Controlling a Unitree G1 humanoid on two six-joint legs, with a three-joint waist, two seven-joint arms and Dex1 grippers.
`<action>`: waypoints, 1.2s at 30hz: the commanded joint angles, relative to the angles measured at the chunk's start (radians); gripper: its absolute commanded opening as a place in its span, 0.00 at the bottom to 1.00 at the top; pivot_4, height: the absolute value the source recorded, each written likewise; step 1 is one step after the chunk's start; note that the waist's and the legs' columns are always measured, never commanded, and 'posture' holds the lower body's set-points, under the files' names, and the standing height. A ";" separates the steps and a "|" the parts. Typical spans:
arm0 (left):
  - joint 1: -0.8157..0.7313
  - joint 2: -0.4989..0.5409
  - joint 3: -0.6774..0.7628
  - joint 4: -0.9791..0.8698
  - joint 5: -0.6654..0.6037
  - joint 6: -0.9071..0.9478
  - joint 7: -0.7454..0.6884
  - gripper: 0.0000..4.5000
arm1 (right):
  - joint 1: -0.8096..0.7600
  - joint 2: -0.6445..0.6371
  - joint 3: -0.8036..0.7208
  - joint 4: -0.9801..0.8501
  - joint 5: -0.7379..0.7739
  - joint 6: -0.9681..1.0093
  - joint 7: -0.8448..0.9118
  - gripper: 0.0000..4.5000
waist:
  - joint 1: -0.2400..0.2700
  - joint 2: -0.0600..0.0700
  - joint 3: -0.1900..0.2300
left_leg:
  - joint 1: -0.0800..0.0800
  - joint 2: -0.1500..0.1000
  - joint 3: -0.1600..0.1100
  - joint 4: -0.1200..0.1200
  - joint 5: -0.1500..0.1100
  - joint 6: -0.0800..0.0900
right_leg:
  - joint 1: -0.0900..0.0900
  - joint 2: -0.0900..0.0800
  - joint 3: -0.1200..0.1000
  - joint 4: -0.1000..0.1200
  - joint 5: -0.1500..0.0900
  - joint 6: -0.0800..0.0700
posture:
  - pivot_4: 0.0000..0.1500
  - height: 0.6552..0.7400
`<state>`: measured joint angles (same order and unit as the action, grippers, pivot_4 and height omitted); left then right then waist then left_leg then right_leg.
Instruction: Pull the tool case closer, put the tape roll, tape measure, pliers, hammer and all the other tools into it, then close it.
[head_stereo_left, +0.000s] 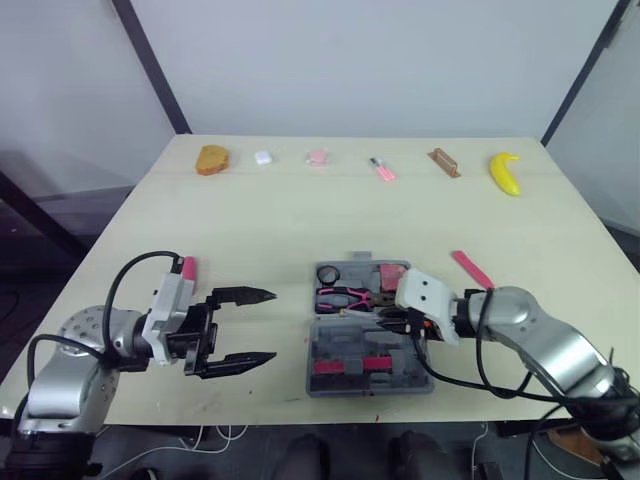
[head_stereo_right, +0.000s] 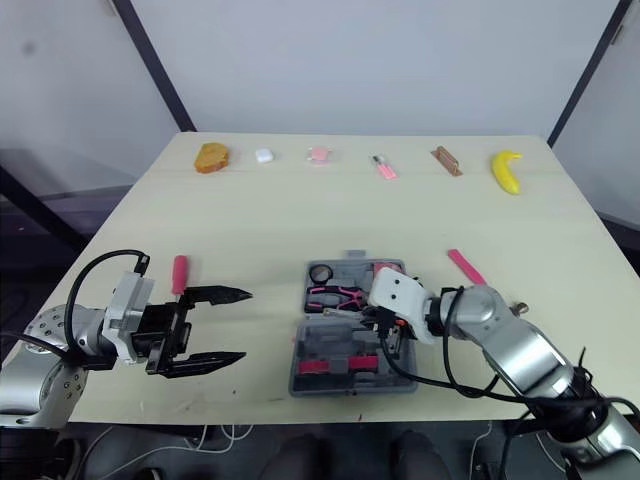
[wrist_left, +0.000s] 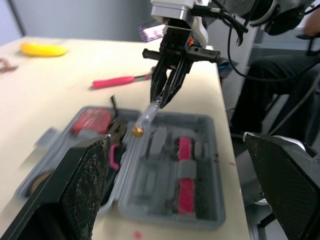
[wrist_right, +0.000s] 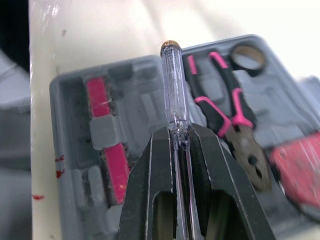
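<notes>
Tool case (head_stereo_left: 370, 391) sits open at the table (head_stereo_left: 300, 210) front edge; right gripper (wrist_right: 179, 137) pinches a clear screwdriver (wrist_right: 175, 85) above it; left gripper (head_stereo_left: 270, 325) gapes over bare wood alongside.

- left pincer (head_stereo_left: 268, 326) is wide open, both fingers lying level and pointing across to the robot's right
- right pincer (wrist_right: 178, 132) is clamped tight on a clear screwdriver (wrist_right: 173, 80), forearm angled in toward the left

- Head stereo pair: high above the clear screwdriver (wrist_left: 146, 117), facing forward and down over the table (head_stereo_left: 300, 210); scenes nearly identical.
- Left wrist: low, fairly near, facing the screwdriver's capped end, right gripper (wrist_left: 164, 97) behind it.
- Right wrist: pressed close, sighting along the screwdriver into the tool case (wrist_right: 70, 95), shared by all views.
</notes>
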<state>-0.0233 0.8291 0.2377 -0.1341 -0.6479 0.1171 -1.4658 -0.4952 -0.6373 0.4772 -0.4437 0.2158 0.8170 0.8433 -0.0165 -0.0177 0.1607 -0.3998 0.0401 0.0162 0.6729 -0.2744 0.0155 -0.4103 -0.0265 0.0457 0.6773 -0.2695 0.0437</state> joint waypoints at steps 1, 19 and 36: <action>0.011 0.018 0.044 0.000 0.001 -0.018 -0.005 1.00 | -0.074 0.035 0.065 0.026 -0.022 0.066 0.009 0.01 | 0.000 0.000 0.000 | 0.000 0.000 0.001 0.000 0.000 0.000 | 0.000 0.000 0.000 0.000 0.000 0.000 | 1.00 1.00; 0.011 0.062 0.049 0.035 0.005 0.022 -0.030 1.00 | -0.223 0.156 0.273 0.248 -0.212 -0.004 0.033 0.01 | -0.002 0.000 0.000 | 0.000 0.000 0.001 0.000 0.000 0.000 | -0.001 -0.001 -0.001 0.001 0.000 0.000 | 1.00 1.00; -0.018 0.087 0.029 0.074 0.039 0.054 -0.046 1.00 | -0.198 0.202 0.276 0.326 -0.293 -0.095 0.053 0.01 | -0.004 0.000 0.000 | 0.000 0.000 0.001 0.000 0.000 0.000 | -0.001 -0.001 -0.001 0.001 0.000 0.000 | 1.00 1.00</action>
<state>-0.0384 0.9053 0.2604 -0.0535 -0.6092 0.1794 -1.5006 -0.6954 -0.4406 0.7622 -0.1037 -0.0696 0.7363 0.8915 -0.0206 -0.0177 0.1608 -0.3996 0.0397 0.0172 0.6729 -0.2744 0.0155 -0.4109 -0.0276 0.0452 0.6781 -0.2694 0.0436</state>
